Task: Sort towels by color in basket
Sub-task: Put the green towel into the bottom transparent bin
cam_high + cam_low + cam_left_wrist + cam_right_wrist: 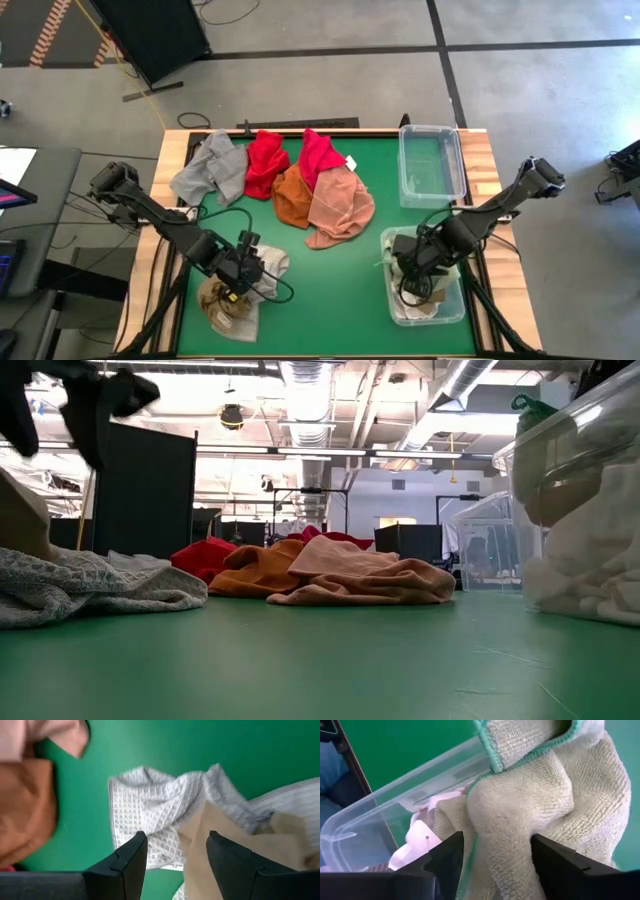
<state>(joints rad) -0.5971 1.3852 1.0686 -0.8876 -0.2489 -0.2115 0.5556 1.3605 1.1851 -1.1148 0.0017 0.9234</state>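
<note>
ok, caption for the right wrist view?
Right gripper, fingers open, over a pale green-edged towel in the clear bin.

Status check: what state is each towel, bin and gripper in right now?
Far clear plastic bin: empty.
Near clear plastic bin: holds pale towels.
Pale green-edged terry towel: draped over the near bin.
Right gripper: open, around that towel.
Left gripper: open, above white waffle towel.
Grey, red, orange, pink towels: piled unsorted.

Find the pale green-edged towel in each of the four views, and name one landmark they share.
High view: pale green-edged towel in the near right bin, under the right arm.
Low view: heaped in that bin at far right.
Left wrist view: not in it.
Right wrist view: fills the frame, over the bin's rim.
Shared landmark: green mat.
</note>
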